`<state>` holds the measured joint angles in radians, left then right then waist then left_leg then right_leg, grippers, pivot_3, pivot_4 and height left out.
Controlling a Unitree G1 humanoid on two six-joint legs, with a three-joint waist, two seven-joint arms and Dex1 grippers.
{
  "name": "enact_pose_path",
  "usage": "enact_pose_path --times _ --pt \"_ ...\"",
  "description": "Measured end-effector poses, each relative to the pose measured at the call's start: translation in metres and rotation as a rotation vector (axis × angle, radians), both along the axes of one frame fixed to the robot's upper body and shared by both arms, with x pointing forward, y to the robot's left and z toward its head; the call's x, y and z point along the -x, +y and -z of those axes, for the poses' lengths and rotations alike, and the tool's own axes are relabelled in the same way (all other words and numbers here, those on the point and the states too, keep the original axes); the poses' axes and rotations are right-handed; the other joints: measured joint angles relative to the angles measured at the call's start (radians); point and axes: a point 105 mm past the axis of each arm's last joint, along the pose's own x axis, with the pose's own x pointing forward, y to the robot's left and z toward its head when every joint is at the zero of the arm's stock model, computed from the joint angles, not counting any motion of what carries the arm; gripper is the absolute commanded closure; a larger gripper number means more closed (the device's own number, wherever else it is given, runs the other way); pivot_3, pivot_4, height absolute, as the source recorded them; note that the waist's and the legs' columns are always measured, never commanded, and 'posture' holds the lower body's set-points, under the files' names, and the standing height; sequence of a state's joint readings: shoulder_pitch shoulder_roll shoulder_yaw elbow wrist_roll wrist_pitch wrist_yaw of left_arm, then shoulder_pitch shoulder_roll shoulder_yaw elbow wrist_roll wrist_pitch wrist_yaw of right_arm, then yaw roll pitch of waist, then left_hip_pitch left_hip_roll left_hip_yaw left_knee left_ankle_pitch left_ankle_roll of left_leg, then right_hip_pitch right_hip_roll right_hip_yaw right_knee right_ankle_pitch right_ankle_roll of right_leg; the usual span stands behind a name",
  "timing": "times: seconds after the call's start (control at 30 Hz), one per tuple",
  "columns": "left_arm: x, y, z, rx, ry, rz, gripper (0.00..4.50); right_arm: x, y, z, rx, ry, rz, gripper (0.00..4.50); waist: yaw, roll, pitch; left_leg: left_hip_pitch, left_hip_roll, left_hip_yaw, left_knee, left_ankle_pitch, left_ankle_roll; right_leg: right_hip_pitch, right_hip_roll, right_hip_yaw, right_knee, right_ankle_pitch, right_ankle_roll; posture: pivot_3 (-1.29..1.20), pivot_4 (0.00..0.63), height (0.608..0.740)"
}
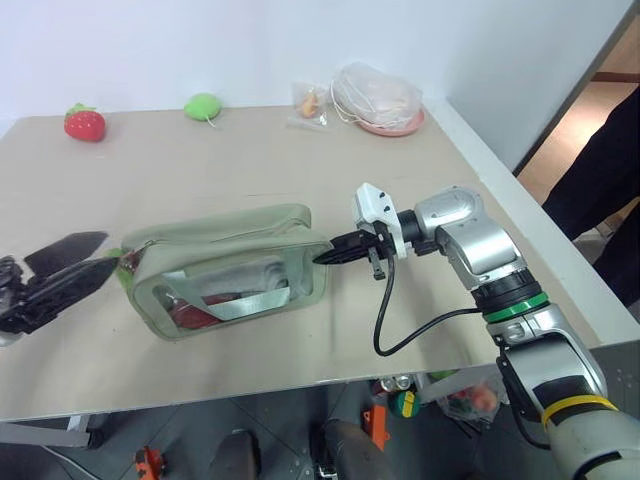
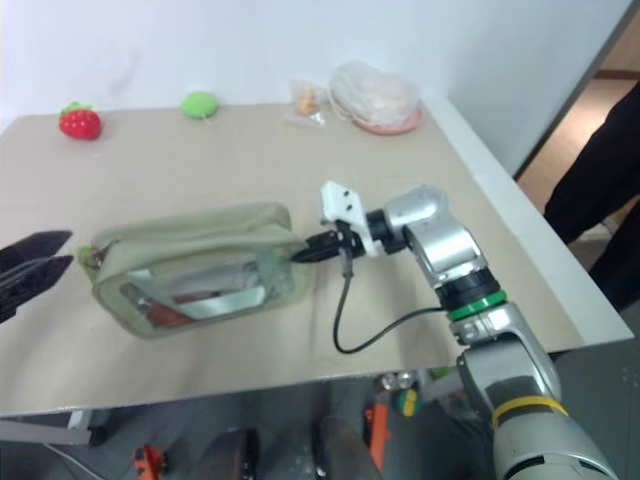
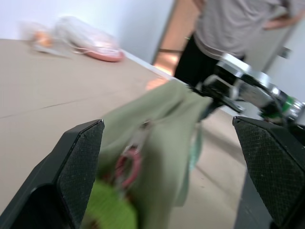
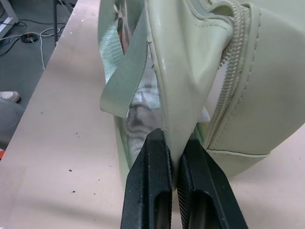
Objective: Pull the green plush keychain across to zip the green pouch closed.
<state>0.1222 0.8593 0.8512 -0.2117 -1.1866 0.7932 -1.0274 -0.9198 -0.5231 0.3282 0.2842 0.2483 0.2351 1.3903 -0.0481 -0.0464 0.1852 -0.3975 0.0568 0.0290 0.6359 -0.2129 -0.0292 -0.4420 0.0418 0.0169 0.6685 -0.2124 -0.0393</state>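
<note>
The green pouch is seen lying on its side near the middle of the beige desk, its clear plastic side and webbing strap turned toward the desk's near edge, with red items visible inside. The right pincer is pressed together on the pouch's right end; in the right wrist view its two black fingers are shown pinching a fold of the pouch's pale green edge just beside the zipper teeth. The left pincer is held spread wide at the pouch's left end, without touching it. The green plush keychain is seen in the left wrist view between the spread fingers, at the pouch's near end, blurred, beside a red ring. At the desk's far edge a red strawberry plush, a rounded green plush and a pink plate with bagged items are set well apart from the pouch. A person is standing beyond the desk's right side.
</note>
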Motion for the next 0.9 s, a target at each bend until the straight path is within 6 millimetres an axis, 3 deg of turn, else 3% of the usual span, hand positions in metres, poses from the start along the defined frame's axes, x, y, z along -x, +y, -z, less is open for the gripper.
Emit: enact_pose_path --times 0.13,0.5,0.9 --pt "0.007 0.026 0.018 0.066 0.073 -0.116 0.0 0.005 -0.001 0.002 -0.034 0.025 0.019 4.47 0.002 -0.001 0.0 0.001 0.004 -0.001 0.0 0.0 0.0 0.0 0.004 -0.001 0.001 0.0 -0.003 0.0 0.15 0.74" --pt "0.008 0.021 0.027 0.074 0.125 -0.111 0.0 0.014 0.004 0.005 -0.087 0.079 0.077 4.47 0.0 -0.001 0.0 0.006 0.005 0.0 -0.001 -0.001 -0.001 -0.001 0.006 -0.001 0.011 -0.005 -0.012 0.0 0.15 0.74" --pt "-0.008 0.019 0.073 0.143 0.268 -0.17 0.0 0.016 0.006 0.004 -0.091 0.086 0.1 4.47 0.0 -0.001 -0.001 0.007 0.007 0.0 -0.002 -0.002 -0.003 -0.001 0.008 -0.001 0.012 -0.007 -0.014 0.0 0.15 0.74"
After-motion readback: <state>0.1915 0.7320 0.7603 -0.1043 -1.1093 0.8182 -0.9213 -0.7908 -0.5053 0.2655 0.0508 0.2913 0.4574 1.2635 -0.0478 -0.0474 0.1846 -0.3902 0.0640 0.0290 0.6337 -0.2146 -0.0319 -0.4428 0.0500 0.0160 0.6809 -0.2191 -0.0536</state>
